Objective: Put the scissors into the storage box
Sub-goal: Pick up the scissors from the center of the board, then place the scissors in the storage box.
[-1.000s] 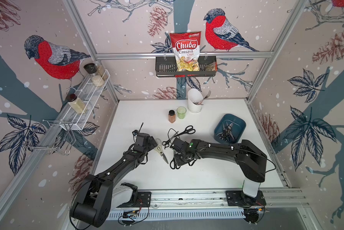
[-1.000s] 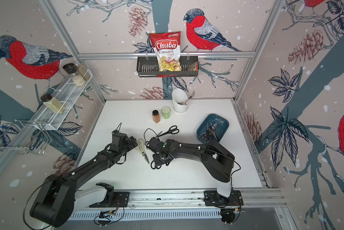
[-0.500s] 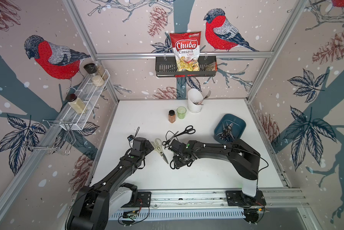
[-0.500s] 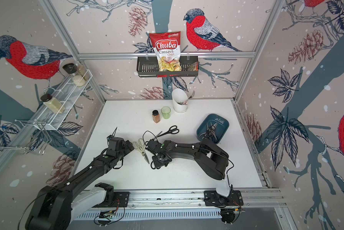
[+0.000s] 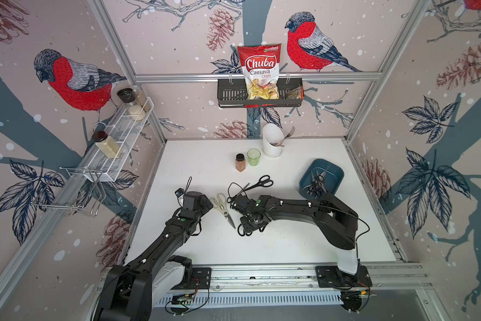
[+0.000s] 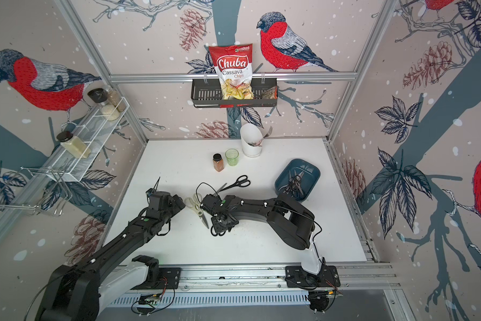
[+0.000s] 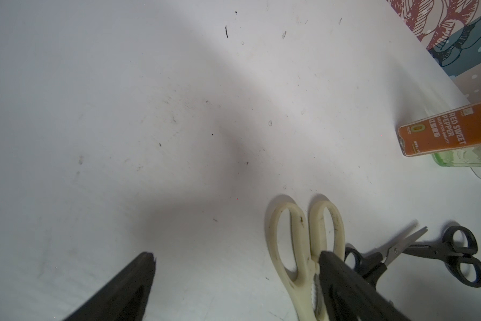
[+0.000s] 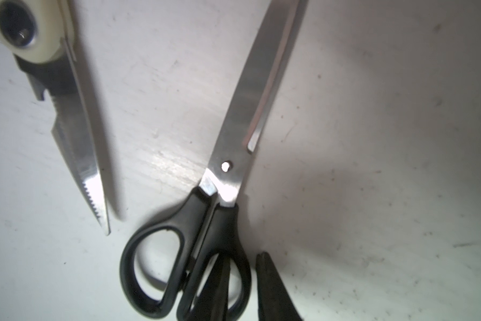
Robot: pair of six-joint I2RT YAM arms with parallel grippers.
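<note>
On the white counter (image 5: 289, 244) the cream-handled kitchen shears (image 5: 221, 207) with their steel blades lie flat near the middle, so I take my bearings from them. Just beside them, on the right arm's side, lies a pair of black-handled long-bladed steel scissors (image 8: 228, 178), flat and with the blades together; from above, the arm hides most of it. The right end effector (image 8: 243, 255) is down at those handles and set narrow. One finger (image 8: 218, 294) sits inside a handle loop and the other just outside that loop's rim, but I cannot tell whether they actually pinch it. The left end effector (image 7: 238, 254) hangs on the opposite side of the shears, spread wide and holding nothing, one finger above the cream handles. Just beyond the shears, toward the back wall, a second black-handled pair (image 5: 257, 183) lies on the counter. Well apart from the shears, farther along the right arm's side, sits the shallow dark teal-blue plastic storage box (image 5: 328, 166). Several pairs of scissors (image 5: 317, 182) lie inside it, too tangled for me to count. Farther back from the shears stand an orange spice jar (image 5: 240, 162) and a small green glass (image 5: 253, 157), just beside each other.
</note>
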